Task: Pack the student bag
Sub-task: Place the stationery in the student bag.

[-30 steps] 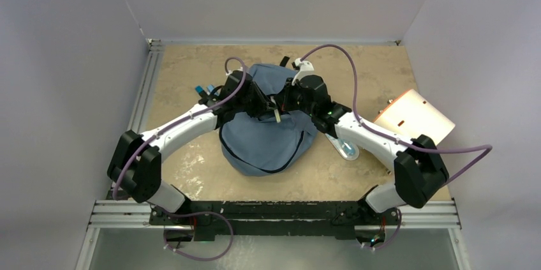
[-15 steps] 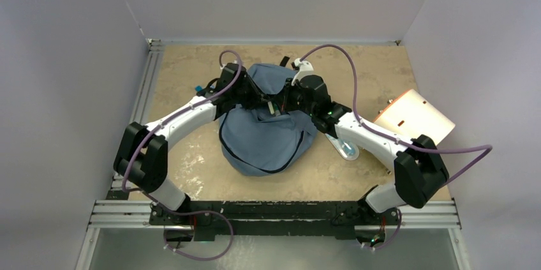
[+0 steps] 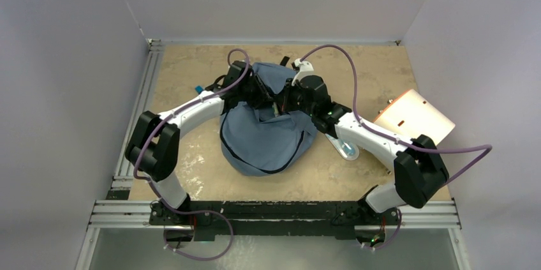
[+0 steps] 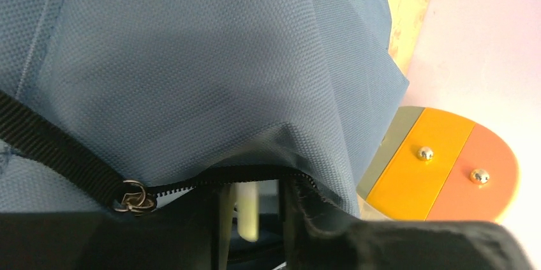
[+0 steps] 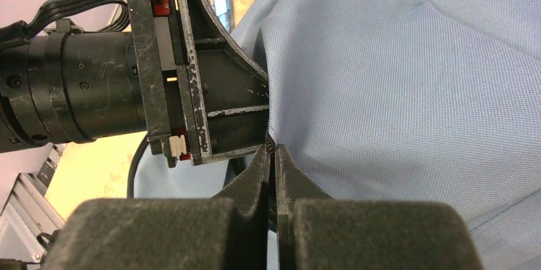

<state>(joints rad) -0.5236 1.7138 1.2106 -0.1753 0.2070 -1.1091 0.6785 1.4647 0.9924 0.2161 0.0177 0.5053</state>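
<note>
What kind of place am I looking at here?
Likely a robot lab test cell: plain white walls enclose a tan tabletop, aluminium rails frame it, and two arms handle a blue backpack.

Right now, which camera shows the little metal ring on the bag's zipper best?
The left wrist view: the metal ring sits close and sharp where the black strap meets the zipper of the student bag. From the top external view it is too small to make out; the right wrist view does not show it.

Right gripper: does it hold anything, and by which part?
The right gripper is shut on the student bag. It pinches a thin fold of the blue fabric near the bag's top.
</note>
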